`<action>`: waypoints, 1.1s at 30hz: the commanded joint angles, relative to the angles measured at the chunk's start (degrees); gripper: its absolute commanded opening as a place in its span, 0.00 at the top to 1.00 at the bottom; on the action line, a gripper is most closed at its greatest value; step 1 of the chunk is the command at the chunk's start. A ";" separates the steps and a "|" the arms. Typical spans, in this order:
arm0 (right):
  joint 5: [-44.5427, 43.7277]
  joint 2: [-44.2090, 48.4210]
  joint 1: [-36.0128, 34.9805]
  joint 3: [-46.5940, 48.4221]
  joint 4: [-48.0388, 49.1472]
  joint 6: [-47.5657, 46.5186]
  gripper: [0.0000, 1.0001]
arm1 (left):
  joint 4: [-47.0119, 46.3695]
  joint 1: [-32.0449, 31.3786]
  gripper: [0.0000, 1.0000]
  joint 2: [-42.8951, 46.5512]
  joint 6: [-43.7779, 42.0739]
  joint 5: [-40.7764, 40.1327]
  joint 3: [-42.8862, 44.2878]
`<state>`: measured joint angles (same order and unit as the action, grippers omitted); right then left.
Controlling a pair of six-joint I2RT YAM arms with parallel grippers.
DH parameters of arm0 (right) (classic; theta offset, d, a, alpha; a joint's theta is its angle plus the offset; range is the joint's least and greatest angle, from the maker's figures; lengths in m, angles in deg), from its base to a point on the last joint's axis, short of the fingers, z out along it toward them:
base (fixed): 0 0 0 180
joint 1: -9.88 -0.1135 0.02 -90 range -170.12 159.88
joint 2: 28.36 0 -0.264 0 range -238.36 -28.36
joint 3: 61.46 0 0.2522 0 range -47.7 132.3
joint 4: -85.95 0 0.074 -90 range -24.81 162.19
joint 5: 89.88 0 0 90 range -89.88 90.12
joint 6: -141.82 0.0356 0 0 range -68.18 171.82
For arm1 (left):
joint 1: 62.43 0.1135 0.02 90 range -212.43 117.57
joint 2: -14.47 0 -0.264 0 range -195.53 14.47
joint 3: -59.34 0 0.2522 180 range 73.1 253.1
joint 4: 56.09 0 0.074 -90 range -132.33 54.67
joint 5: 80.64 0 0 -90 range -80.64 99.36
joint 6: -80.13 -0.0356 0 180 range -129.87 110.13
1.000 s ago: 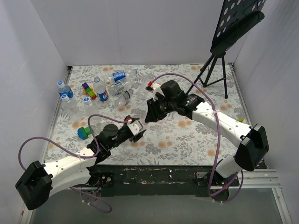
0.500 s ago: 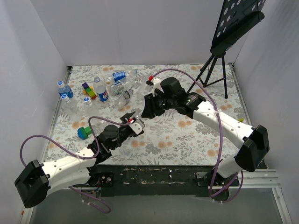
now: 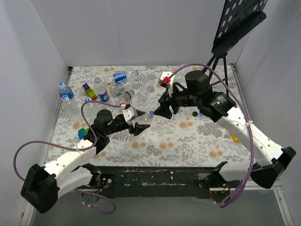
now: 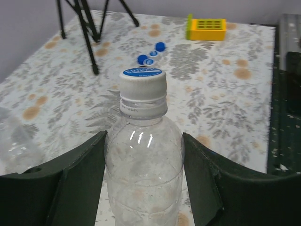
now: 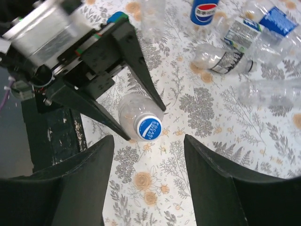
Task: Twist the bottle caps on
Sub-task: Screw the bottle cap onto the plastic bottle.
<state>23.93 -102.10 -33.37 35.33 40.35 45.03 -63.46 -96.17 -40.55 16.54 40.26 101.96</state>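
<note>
My left gripper (image 4: 143,188) is shut on a clear unlabelled bottle (image 4: 143,165), one finger on each side of its body. A white-and-blue cap (image 4: 142,80) sits on the bottle's neck. In the top view the left gripper (image 3: 139,120) holds the bottle tilted, with the cap (image 3: 150,113) pointing at my right gripper (image 3: 162,109). The right gripper (image 5: 148,188) is open and empty, a short way off the cap (image 5: 148,127) and facing it. Four loose blue caps (image 4: 150,60) lie on the table beyond the bottle.
Several more bottles (image 3: 117,82) lie and stand at the back left, also showing in the right wrist view (image 5: 225,57). A black tripod stand (image 3: 214,70) is at the back right. A yellow block (image 4: 206,27) and a green-and-blue toy (image 3: 83,133) lie on the flowered table.
My right gripper has drawn back to the right, off the bottle's top, and its arm has risen. The left gripper has moved up and away from the table's near edge with the bottle.
</note>
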 commanded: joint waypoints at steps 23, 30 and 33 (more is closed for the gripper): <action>21.71 -2.11 -0.70 -1.02 -9.21 -27.40 0.48 | -13.15 2.62 1.00 -5.71 17.79 29.75 2.69; 21.01 -3.26 -1.05 -0.76 -8.95 -25.48 0.73 | -11.23 2.62 1.00 -5.01 15.52 27.91 2.78; 19.44 -3.78 -1.49 -0.58 -8.68 -22.23 0.90 | -8.06 2.62 1.00 -3.87 11.39 24.23 2.69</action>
<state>44.06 -105.05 -34.13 32.40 31.43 19.22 -74.38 -93.61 -46.43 32.80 68.23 102.75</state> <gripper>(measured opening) 0.400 0.585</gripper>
